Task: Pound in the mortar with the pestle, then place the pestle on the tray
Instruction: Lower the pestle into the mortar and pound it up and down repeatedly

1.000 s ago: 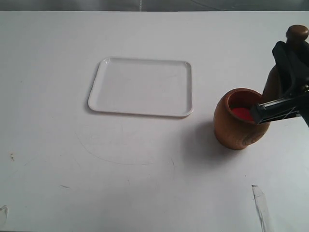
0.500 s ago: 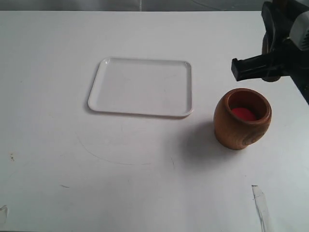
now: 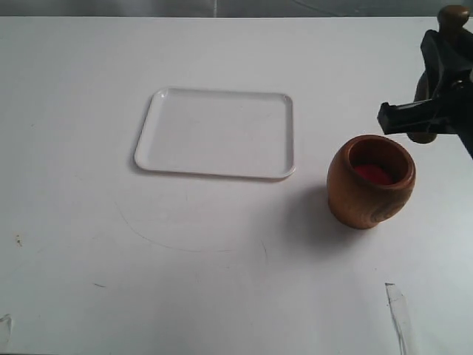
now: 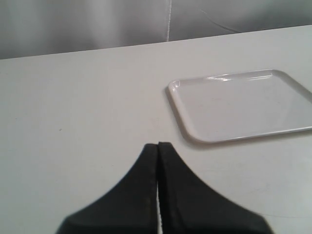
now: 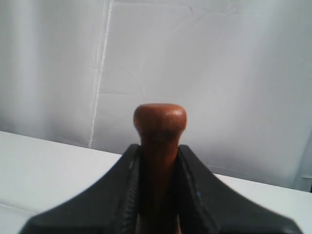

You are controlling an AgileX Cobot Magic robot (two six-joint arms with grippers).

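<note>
The brown wooden mortar [image 3: 371, 181] stands upright on the table's right side, its red bottom showing. My right gripper [image 3: 436, 103] hovers above and behind it, shut on the pestle [image 3: 451, 16], whose knob [image 5: 160, 118] sticks out past the fingers [image 5: 124, 190]; its thick end [image 3: 423, 135] hangs by the mortar's far rim, outside the mouth. The white tray [image 3: 218, 133] lies flat left of the mortar. My left gripper [image 4: 158, 146] is shut with nothing in it, well above the table near the tray's corner [image 4: 178, 87]; the exterior view does not show it.
A clear tape-like strip [image 3: 399, 314] lies at the front right. Faint pencil-like curves [image 3: 185, 240] mark the tabletop in front of the tray. A grey wall [image 5: 219, 73] rises behind the table.
The right gripper shifted a little toward the back with the pestle, ending at about the same height. The mortar and tray stayed put.
</note>
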